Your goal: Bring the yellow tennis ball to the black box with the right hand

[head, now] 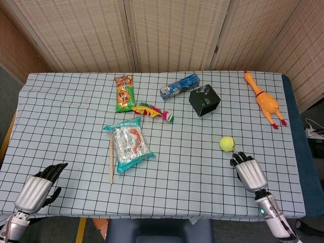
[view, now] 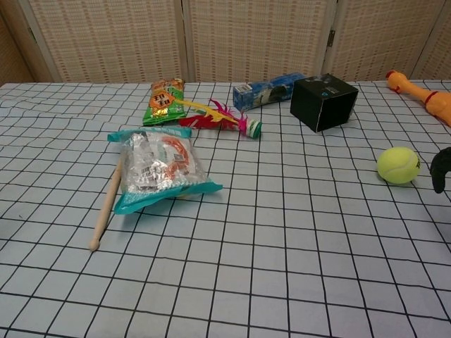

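From the head view, the fuzzy yellow tennis ball lay free on the checked cloth, near and right of the small black cardboard box. The right hand sat just nearer, fingers curled, holding nothing, apparently poised to grasp. The left hand rested empty, fingers loosely extended.

From the chest view, only dark fingertips showed, cut off at the right edge.

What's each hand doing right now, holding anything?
Left hand: open, holding nothing, near the table's front edge.
Right hand: fingers curled in, holding nothing; the yellow tennis ball lies apart from it.
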Controlling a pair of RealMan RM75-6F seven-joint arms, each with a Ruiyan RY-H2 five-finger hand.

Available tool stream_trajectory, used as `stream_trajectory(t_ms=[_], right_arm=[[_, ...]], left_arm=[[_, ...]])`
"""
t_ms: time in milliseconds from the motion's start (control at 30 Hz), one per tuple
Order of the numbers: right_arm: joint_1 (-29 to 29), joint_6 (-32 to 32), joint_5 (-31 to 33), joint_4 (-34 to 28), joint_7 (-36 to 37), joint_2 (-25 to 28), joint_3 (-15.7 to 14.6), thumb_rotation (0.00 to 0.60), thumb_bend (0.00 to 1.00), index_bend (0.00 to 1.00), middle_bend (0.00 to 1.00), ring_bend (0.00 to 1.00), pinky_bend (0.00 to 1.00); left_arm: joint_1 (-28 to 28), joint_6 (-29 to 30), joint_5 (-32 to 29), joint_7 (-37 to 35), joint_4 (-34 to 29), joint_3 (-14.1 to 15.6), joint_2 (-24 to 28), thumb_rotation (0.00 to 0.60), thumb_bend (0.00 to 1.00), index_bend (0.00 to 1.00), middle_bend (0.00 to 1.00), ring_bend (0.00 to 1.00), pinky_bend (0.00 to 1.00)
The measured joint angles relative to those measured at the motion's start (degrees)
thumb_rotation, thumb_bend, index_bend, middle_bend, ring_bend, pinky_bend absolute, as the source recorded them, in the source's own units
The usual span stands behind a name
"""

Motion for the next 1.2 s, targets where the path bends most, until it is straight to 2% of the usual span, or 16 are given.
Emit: stream_trajectory(t_ms=[100,167,367,767,1200], right_arm=[[-0.04,-0.33,0.18,0.41,0.13,-0.33,0.01,0.600,0.98,0.82,0.64,0.64,0.87],[0.01,-0.83,0.64,0.63,-0.04,-0.59,0.17,0.600,0.98,0.89,0.71,0.70,0.92],[0.34,-1.22,1.29,1.90,0.35,-1.65,0.98,0.600,0.98,0.94,0.82,0.77,0.99],[3.66,-6.25,4.11,13.84,6.75,-9.29,3.54,0.600,0.98,0.97,0.85,0.80,1.00],[6.69,-7.07,3.82,25.94,14.19,-16.03,4.62,0.600,0.98,0.97,0.85,0.80,1.00]], left_arm=[[-0.01,-0.06,0.08,-0.01,-0.05,0.06,0.02,0.600,0.42,0.09,0.16,0.18,0.48],[-0.04,-0.07,0.17,0.07,-0.06,0.06,0.01,0.600,0.42,0.09,0.16,0.18,0.48],[-0.05,-0.19,0.19,0.18,-0.09,0.10,-0.01,0.600,0.42,0.09,0.16,0.18,0.48],[-0.14,-0.52,0.18,0.30,-0.10,0.17,-0.05,0.600,0.42,0.09,0.17,0.18,0.48],[-0.26,-0.81,0.28,0.42,-0.11,0.27,-0.07,0.600,0.42,0.09,0.17,0.18,0.48]])
